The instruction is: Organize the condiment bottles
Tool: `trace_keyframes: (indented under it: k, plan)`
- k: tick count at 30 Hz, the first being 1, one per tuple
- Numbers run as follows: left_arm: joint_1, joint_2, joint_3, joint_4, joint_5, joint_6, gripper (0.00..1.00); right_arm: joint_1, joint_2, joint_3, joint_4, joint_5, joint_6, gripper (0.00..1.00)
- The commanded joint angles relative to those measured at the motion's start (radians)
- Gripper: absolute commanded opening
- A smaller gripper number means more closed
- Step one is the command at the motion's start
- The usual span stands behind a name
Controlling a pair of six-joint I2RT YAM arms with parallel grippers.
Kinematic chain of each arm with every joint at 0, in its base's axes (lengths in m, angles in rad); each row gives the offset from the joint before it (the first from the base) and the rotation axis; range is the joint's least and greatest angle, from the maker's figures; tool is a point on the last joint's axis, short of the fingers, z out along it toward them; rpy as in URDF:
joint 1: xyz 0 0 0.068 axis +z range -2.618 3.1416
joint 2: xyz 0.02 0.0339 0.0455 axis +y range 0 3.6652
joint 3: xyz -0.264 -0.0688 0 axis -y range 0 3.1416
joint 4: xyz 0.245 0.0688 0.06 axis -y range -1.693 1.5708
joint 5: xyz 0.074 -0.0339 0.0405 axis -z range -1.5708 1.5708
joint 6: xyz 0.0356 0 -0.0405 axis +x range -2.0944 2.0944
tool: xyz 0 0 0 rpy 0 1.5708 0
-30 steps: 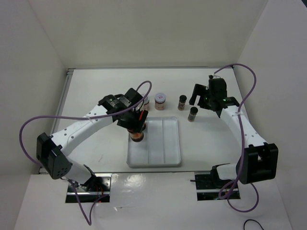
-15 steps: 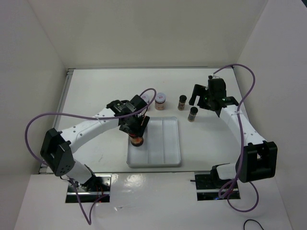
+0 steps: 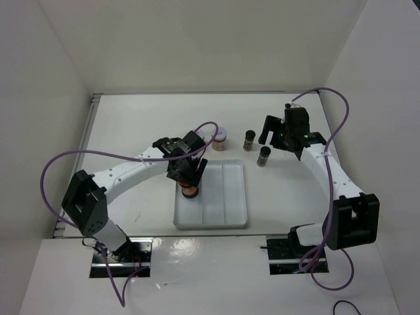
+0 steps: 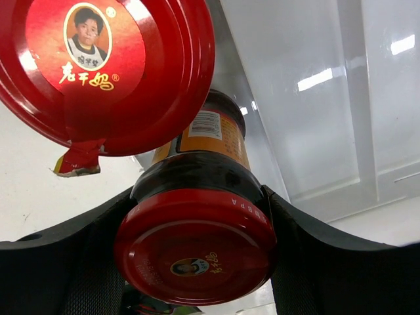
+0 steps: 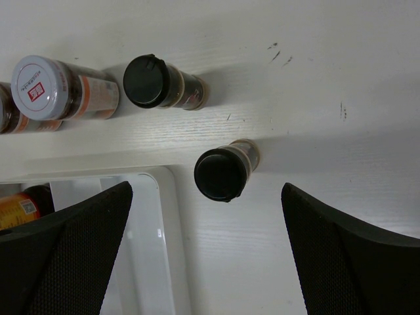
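**A:** How is the left gripper (image 4: 197, 220) found?

**B:** Clenched on a red-lidded jar (image 4: 195, 248), with the black fingers (image 4: 79, 262) pressed against its dark shoulder on both sides. The jar is held at the left compartment of the white tray (image 3: 226, 197). Whether its base is seated cannot be told.

**A:** What is seen around it?

**B:** A second red-lidded jar (image 4: 108, 65) is seen just beside it, and the two overlap in the wrist view, so contact cannot be ruled out. Beyond the tray's far edge, a white-lidded jar (image 3: 220, 136), the far black-capped jar (image 5: 147, 80) and the near black-capped jar (image 5: 222, 174) are left on the table (image 3: 131, 125). The right gripper (image 5: 205, 190) is spread wide above the near one, and nothing is held in it.

**A:** What could go wrong?

**B:** The neighbour could be knocked over if the held jar is lowered or swung against it — both are tall and round, and the trough is narrow. The held jar could be toppled if it is released before the base is down. A slip is judged possible too, since a smooth, curved wall is being pinched.

**A:** And the materials?

**B:** The lids are glossy red, flat and printed with a portrait, and a torn seal strip hangs from the neighbour's rim. The bodies look like dark glass and are wrapped with an orange paper label. The tray is shiny white, moulded into long troughs by low ridges. The table is matte white and faintly scuffed.
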Motion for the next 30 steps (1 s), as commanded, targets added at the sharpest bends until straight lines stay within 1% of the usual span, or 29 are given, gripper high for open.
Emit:
trace_keyframes:
  k: [1,4,7,11,16,17,20,24,27,28,29,30]
  plan:
    - [-0.005,-0.002,0.003,0.036,-0.003,-0.020,0.47,0.009,0.003,0.022,0.009,0.015,-0.012,0.99]
    - [-0.005,-0.002,0.003,0.036,-0.003,-0.020,0.54,0.009,0.003,0.022,0.009,0.015,-0.012,0.99]
    - [-0.005,-0.002,0.003,0.036,-0.003,-0.020,0.64,0.009,0.003,0.022,0.009,0.015,-0.012,0.99]
    - [-0.005,0.007,0.012,0.036,-0.003,-0.010,0.74,0.009,0.003,0.031,0.000,0.015,-0.012,0.99]
    - [-0.014,0.007,0.021,0.027,0.006,-0.010,0.88,0.009,0.003,0.050,-0.011,0.015,0.007,0.99]
    - [-0.014,0.007,0.021,0.027,0.006,-0.010,0.92,0.009,0.003,0.059,-0.011,0.004,0.007,0.99]
    - [-0.014,0.007,0.030,0.016,0.006,-0.010,0.99,0.009,0.003,0.069,-0.011,0.004,0.016,0.99]
    - [-0.014,-0.031,0.091,-0.042,-0.003,-0.010,0.99,0.018,0.003,0.114,-0.038,0.013,0.016,0.99]
    - [-0.014,-0.088,0.200,-0.079,-0.003,-0.010,0.99,0.018,-0.015,0.169,-0.048,0.014,0.016,0.99]
    - [-0.014,-0.100,0.232,-0.091,-0.017,-0.010,0.99,0.018,-0.015,0.186,-0.060,0.014,0.016,0.99]
    - [-0.014,-0.109,0.306,-0.104,-0.028,-0.010,0.99,0.018,-0.015,0.224,-0.069,0.014,0.016,0.99]
    - [-0.014,-0.119,0.341,-0.133,-0.063,-0.010,1.00,0.027,-0.006,0.244,-0.069,0.001,0.016,0.99]
